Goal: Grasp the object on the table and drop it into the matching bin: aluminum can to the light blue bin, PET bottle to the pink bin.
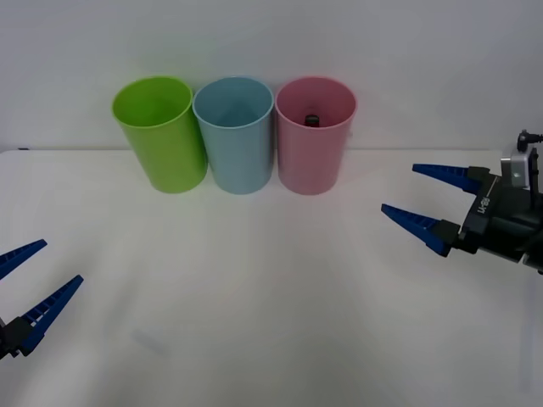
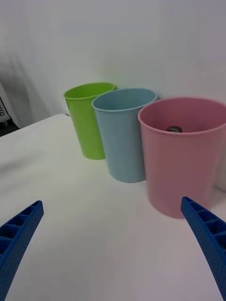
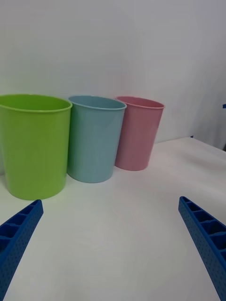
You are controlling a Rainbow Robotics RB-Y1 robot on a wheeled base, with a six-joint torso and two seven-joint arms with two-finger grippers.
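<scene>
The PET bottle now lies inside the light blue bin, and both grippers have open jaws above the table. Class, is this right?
Not quite. The PET bottle lies inside the pink bin, not the light blue bin; the front view shows its dark cap there. The left gripper and right gripper do have open jaws above the table.

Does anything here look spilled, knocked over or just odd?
Nothing stands out. The lime green bin, light blue bin and pink bin stand upright in a row; a small dark object lies inside the pink one.
</scene>
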